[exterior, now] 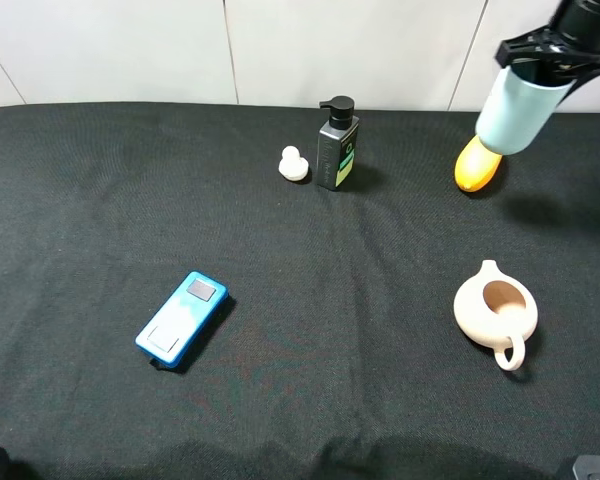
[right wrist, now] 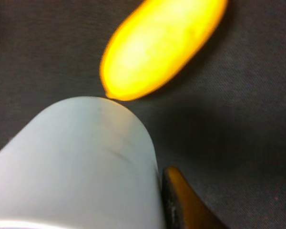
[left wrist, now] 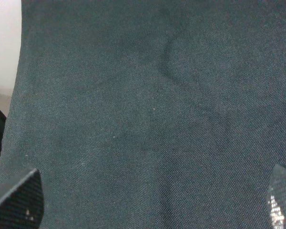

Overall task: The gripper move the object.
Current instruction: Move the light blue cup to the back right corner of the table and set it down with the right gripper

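Observation:
The light blue-teal cup (exterior: 518, 110) hangs tilted in the air at the far right, its base over a yellow-orange oblong object (exterior: 477, 165). My right gripper (exterior: 552, 55) is shut on the cup's upper part. In the right wrist view the cup (right wrist: 81, 162) fills the near field, with one finger (right wrist: 181, 200) against its side and the yellow object (right wrist: 162, 47) beyond it. My left gripper (left wrist: 150, 205) is open and empty over bare black cloth; only its two fingertips (left wrist: 19, 200) show, far apart. It is out of the exterior view.
A black pump bottle (exterior: 336, 145) and a small white object (exterior: 294, 165) stand at the back middle. A beige handled pot (exterior: 496, 312) sits at the right front. A flat blue device (exterior: 182, 318) lies at the left front. Black cloth (exterior: 100, 200) covers the table.

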`<state>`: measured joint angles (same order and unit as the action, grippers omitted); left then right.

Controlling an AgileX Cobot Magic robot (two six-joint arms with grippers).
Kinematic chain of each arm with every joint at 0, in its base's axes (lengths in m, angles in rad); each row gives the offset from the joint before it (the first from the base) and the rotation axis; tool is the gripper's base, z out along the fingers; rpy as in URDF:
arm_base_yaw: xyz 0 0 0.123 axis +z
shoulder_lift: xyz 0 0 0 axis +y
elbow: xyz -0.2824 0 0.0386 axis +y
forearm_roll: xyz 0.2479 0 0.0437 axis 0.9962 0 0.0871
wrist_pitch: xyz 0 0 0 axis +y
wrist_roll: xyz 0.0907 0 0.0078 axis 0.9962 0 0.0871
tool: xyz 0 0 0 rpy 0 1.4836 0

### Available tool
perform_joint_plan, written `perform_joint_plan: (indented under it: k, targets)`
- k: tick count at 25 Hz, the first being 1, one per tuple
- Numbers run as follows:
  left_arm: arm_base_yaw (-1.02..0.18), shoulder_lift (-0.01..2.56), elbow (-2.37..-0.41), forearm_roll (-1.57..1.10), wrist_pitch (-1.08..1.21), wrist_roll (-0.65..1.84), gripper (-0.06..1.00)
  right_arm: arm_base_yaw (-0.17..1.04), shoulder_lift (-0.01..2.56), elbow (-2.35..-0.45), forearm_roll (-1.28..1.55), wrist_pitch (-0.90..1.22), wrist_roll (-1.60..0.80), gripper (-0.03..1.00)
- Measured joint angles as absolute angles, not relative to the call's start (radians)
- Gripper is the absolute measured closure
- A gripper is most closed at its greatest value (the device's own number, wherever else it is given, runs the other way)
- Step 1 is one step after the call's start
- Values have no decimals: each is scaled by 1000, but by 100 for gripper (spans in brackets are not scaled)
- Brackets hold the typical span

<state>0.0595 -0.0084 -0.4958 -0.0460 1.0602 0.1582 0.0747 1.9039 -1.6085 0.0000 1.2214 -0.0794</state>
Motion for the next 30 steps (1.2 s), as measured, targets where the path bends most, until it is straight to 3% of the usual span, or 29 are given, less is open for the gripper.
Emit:
perform_joint_plan:
  k: [18,30]
  targets:
    - [59,-8,-496,-46,1060,158,-5,-128,1999,-1609,0,1118,-78,93]
    - [59,-8,-496,-46,1060,158,-5,-143,2094,-1609,0,1010,-77,93]
